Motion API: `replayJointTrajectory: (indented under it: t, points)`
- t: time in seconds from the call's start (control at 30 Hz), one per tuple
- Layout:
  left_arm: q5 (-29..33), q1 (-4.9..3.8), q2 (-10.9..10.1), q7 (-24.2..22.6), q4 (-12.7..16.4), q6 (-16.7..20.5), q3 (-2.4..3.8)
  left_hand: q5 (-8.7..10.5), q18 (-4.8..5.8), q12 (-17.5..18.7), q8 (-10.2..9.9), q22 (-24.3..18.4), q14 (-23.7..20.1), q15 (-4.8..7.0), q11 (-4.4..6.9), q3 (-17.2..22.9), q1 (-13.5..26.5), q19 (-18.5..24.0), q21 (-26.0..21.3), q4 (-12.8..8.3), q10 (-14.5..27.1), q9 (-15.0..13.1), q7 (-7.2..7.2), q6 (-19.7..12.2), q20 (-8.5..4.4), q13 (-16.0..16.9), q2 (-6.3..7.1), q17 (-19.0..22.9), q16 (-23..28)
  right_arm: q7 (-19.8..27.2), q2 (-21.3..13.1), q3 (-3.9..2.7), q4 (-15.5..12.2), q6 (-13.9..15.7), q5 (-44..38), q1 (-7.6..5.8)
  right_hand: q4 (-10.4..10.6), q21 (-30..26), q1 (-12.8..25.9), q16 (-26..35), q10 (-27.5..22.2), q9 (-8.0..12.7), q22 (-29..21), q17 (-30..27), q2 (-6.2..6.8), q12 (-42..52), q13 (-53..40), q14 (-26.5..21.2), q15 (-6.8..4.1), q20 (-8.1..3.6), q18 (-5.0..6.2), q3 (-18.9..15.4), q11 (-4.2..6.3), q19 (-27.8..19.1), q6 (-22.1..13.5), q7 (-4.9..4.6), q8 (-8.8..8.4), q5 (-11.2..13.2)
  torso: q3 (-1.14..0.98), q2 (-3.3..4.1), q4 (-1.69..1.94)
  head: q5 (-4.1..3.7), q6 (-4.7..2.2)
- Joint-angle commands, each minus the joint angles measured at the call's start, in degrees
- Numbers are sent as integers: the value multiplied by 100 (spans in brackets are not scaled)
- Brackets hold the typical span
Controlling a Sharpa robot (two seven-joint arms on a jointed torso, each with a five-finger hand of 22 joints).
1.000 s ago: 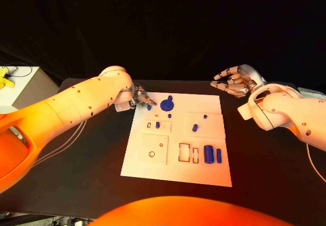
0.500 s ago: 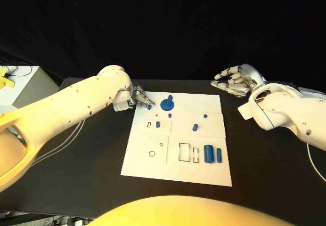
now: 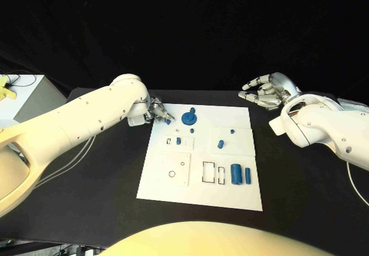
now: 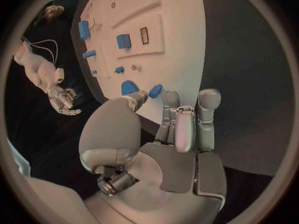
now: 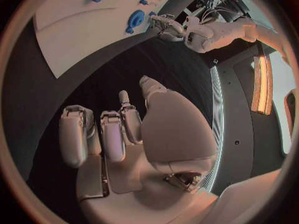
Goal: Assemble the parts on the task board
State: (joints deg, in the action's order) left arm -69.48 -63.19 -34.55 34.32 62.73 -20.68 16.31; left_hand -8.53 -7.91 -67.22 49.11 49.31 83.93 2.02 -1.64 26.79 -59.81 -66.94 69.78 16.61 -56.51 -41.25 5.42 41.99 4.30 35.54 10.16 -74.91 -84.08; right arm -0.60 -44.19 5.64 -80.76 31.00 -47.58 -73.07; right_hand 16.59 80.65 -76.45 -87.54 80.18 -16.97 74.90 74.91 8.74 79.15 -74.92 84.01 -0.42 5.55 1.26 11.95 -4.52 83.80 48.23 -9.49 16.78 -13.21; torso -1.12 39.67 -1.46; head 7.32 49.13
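The left hand sits at the far left corner of the white board, thumb and fingertip open around a small blue part. Other blue parts lie across the board. The right hand hovers off the far right corner, fingers curled and empty.

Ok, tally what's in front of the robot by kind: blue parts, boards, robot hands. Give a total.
Blue parts: 8, counting the round piece with its knob as one
White task board: 1
Hands: 2, the left hand and the right hand
Total: 11
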Motion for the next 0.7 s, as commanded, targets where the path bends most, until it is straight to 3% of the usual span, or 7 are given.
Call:
replayJointTrajectory:
  t: [0.03, 0.27, 0.37, 0.7]
  points:
    - [47, -7, -5, -37, 28, -106, -1, 3, -6, -33, 1, -9, 34, -21, 9, -26, -47, 31, -22, -4, 39, 7, 3, 18, 19, 0, 10, -172, 3, 36, 8, -2, 4, -83, -34, 2, -11, -29, 52, 26, -31, -3, 906, 1063, 5, -20, -573, 478, 48, 25, 94, 0, -1, 272, -29, 12, -23, -18, 1, 3, 4, 0, 8]
    - [220, -7, -12, -9, 57, -61, -5, -26, -4, -50, 18, 4, 35, -18, 14, -13, -185, 34, -16, 0, 40, 10, -3, 28, 18, 12, -103, -184, -8, 33, 13, -2, 8, -87, -33, 2, -11, -29, 52, 26, -31, -3, 906, 1063, 5, -20, -573, 478, 48, 25, 94, 0, -1, 272, -29, 12, -23, -18, 7, 1, 3, -1, 11]
    - [252, -7, -15, -4, 68, -53, -6, -34, -6, -65, 54, 11, 33, -5, 32, 73, -389, 38, -10, -11, 42, 3, -25, 34, 11, 17, -250, -185, -14, 31, 16, -2, 9, -90, -33, 2, -11, -29, 52, 26, -31, -3, 906, 1063, 5, -20, -573, 478, 48, 25, 94, 0, -1, 272, -29, 12, -23, -18, 6, 0, 0, 4, 17]
    - [304, -7, -41, -15, 83, -53, -12, -38, -3, -70, 87, 31, 33, 14, 56, 304, -741, 39, 6, -30, 47, 7, -49, 7, -5, 2, -378, -186, -22, 26, 18, -2, 14, -91, -33, 3, -12, -24, 53, 25, -24, -4, 910, 1065, 1, -12, -580, 478, 48, 25, 92, 2, -1, 275, -29, 12, -23, -18, 5, -1, 3, 13, 32]
